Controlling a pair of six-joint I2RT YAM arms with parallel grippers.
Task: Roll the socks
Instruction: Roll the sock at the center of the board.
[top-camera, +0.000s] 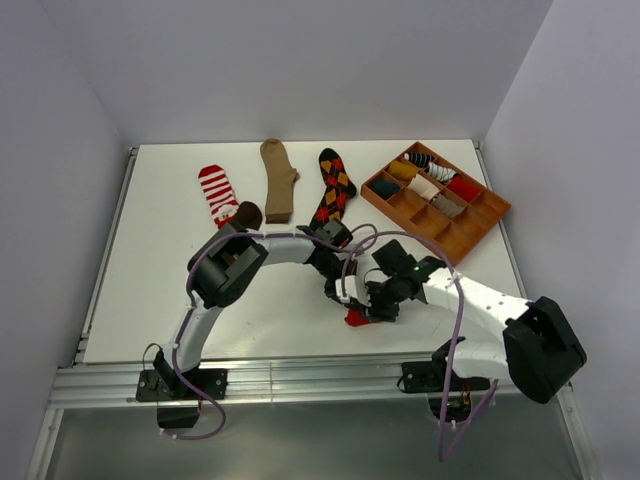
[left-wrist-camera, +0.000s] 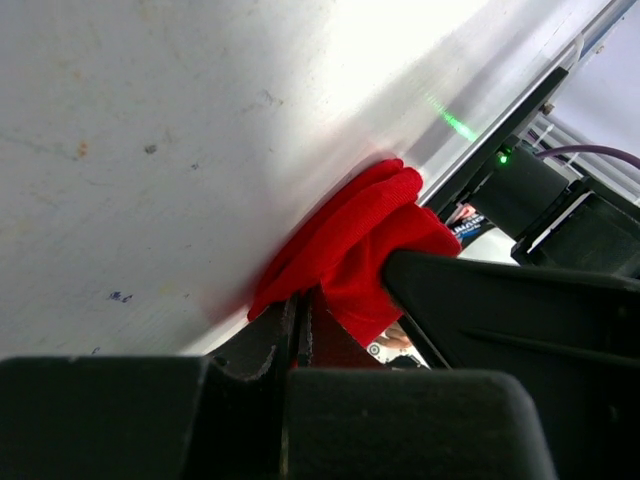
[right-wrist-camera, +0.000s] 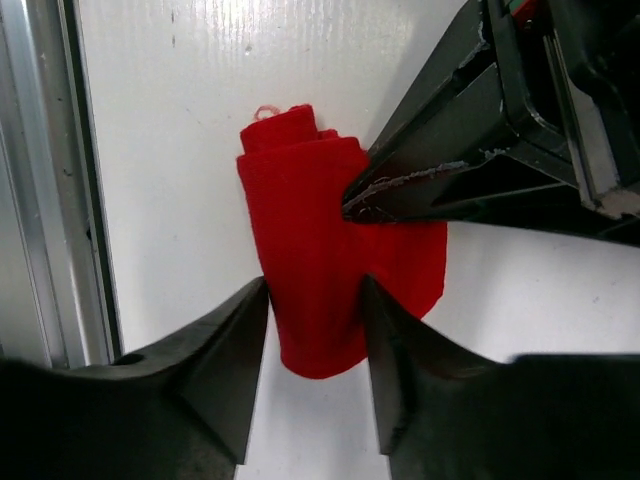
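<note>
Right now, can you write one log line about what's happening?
step: rolling red sock | left gripper: shut on red sock | right gripper: straddling red sock | three socks flat

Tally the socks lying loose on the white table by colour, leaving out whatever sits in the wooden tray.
Red-and-white striped sock: 1
Tan sock: 1
Black argyle sock: 1
Red sock, between the two tools: 1
Total: 4

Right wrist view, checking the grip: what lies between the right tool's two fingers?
The rolled red sock fills the gap between the fingers; the shut left tool pinches its side.
</note>
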